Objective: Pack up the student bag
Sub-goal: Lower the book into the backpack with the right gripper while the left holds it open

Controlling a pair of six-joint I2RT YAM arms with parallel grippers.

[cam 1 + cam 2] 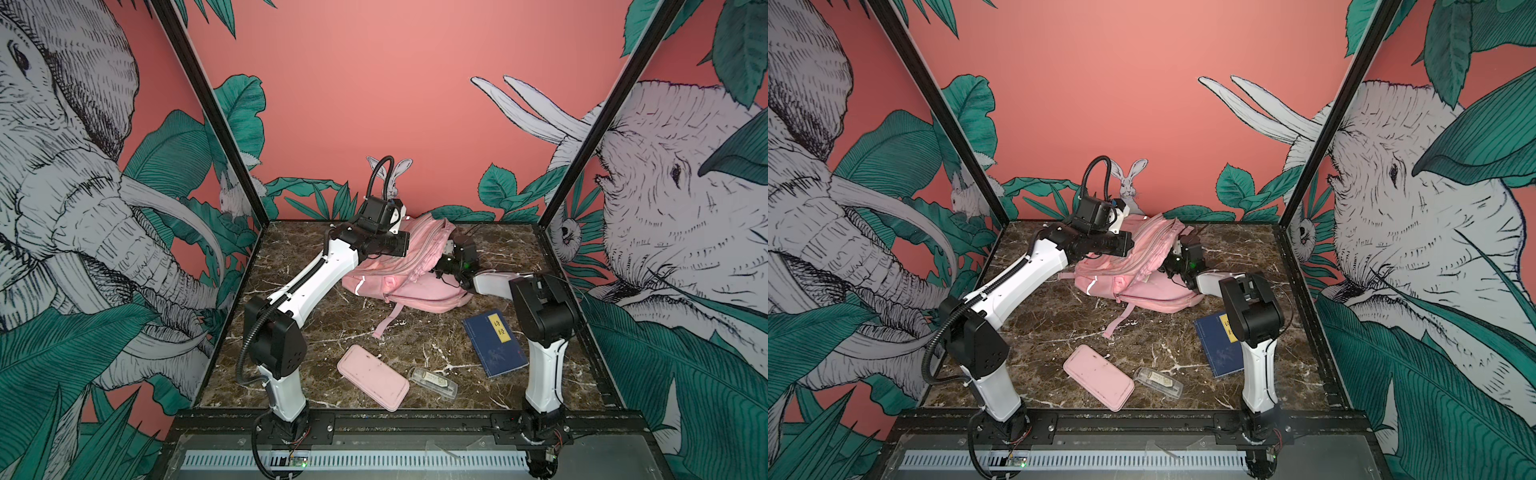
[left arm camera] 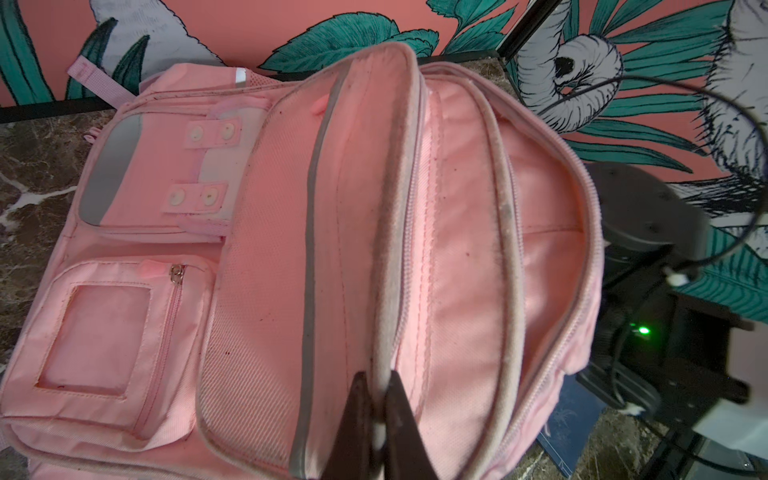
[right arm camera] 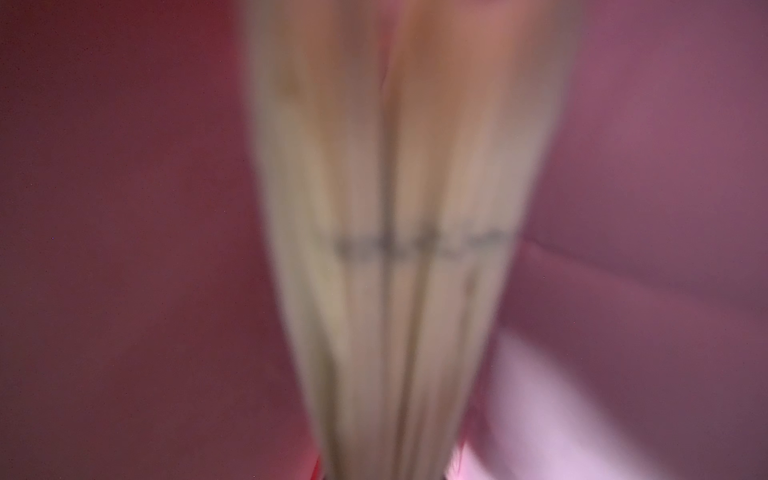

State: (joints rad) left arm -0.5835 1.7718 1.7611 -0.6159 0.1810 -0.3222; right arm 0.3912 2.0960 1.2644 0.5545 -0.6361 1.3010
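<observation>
On the marble table (image 1: 291, 316) we see the student bag (image 1: 415, 286) lying open at the back middle; nearer the front lie a blue book (image 1: 494, 343) to the right, a flat pink pouch (image 1: 372, 377) and a small clear case (image 1: 434, 382) just beside it. The left gripper (image 2: 377, 399) is clenched on the rim of the bag's open compartment; the right gripper (image 1: 442, 268), reaching inside the bag, is clamped on a pale long thing (image 3: 395, 249) too blurred to name.

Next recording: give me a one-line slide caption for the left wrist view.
Left gripper, jaws shut on a compartment rim, holds the pink student bag open on the marble table.
</observation>
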